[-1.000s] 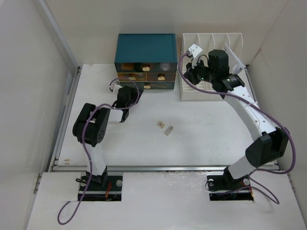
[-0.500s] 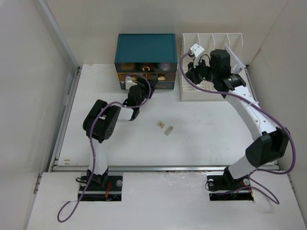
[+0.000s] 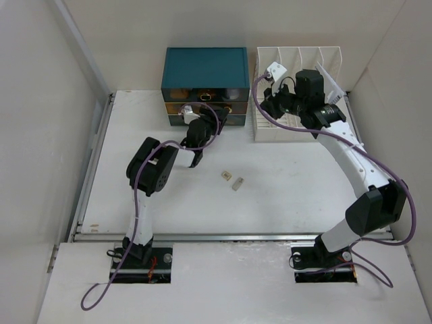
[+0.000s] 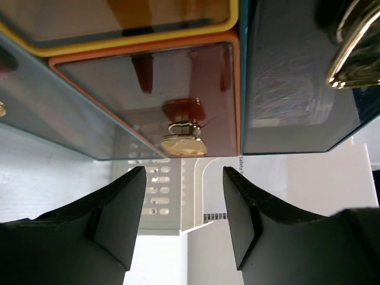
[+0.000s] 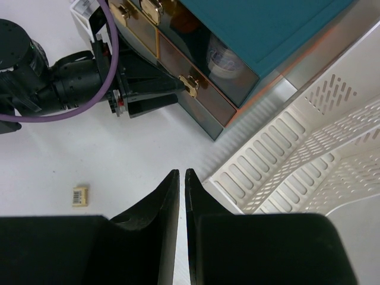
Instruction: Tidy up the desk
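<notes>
The desk (image 3: 297, 175) is a wide white tabletop with a metal rail along its near edge. My left gripper (image 3: 204, 123) sits low at the front of the teal drawer box (image 3: 205, 67). In the left wrist view it (image 4: 184, 172) is open and holds nothing, and the gold handle (image 4: 183, 144) of an orange-framed drawer lies just beyond its fingertips. My right gripper (image 5: 181, 173) is shut with nothing between its fingers. It (image 3: 268, 102) hovers above the left edge of the white file rack (image 3: 297, 57).
Two small tan pieces (image 3: 225, 175) (image 3: 237, 183) lie loose on the desk's middle; one of them (image 5: 79, 195) shows in the right wrist view. The drawer box and the rack (image 5: 309, 148) stand side by side at the back. Walls close in on both sides.
My left arm has swung right and forward to the front of the drawer box, and its gripper has opened. The right arm has barely moved.
</notes>
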Robot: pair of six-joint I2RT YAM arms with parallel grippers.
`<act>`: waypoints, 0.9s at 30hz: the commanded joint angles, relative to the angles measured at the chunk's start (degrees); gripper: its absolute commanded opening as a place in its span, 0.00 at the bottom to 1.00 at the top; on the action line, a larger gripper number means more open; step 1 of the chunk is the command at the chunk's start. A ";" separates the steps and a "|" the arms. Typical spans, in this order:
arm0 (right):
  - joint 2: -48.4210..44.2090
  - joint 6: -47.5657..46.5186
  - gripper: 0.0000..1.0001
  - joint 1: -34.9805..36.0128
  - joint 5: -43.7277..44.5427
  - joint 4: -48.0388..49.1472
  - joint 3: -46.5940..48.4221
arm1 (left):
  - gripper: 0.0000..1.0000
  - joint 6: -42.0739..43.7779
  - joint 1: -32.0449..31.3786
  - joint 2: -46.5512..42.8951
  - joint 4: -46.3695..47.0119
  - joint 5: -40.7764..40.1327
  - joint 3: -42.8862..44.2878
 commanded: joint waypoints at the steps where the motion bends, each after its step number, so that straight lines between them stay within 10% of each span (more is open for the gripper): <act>1: -1.32 -0.71 0.14 -0.42 -1.45 0.70 0.22 | 0.51 -0.42 0.02 0.37 4.94 -0.83 1.87; 27: -0.79 -0.71 0.14 -0.42 -1.45 0.70 0.22 | 0.50 -2.62 0.02 3.89 8.62 -5.40 3.10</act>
